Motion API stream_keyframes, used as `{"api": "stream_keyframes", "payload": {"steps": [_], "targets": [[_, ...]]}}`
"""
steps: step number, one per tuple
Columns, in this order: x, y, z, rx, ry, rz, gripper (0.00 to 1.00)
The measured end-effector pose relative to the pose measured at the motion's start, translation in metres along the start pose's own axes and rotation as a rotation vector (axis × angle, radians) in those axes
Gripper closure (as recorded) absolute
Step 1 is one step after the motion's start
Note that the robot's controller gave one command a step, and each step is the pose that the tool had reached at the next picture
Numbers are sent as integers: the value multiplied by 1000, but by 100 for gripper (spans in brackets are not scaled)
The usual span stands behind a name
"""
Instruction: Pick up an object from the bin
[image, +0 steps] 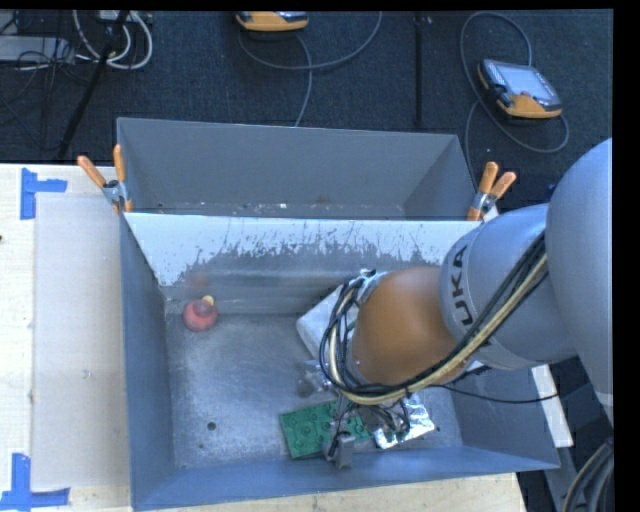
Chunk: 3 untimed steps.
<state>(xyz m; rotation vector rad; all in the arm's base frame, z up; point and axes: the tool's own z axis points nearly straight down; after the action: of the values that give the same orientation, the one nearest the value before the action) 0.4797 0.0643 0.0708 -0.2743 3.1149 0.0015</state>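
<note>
My gripper is low at the bin's front, mostly hidden under the arm's rounded cover. It sits at the right edge of a flat green circuit board lying on the bin floor near the front wall. Just right of the gripper lies a crumpled silvery foil piece with a bit of green in it. A white sheet-like thing pokes out from behind the cover, toward the bin's middle.
A small red, fruit-like toy with a yellowish top rests at the back left of the floor. The arm and its cables cover the right half of the bin. The left floor is bare grey metal.
</note>
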Motion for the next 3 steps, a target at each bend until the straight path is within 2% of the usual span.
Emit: {"api": "stream_keyframes", "payload": {"steps": [1,2,3], "targets": [[-2,-1,0,0,8,5,0],[-2,-1,-2,-1,12,7,100],[-3,0,-48,0,12,12,100]]}}
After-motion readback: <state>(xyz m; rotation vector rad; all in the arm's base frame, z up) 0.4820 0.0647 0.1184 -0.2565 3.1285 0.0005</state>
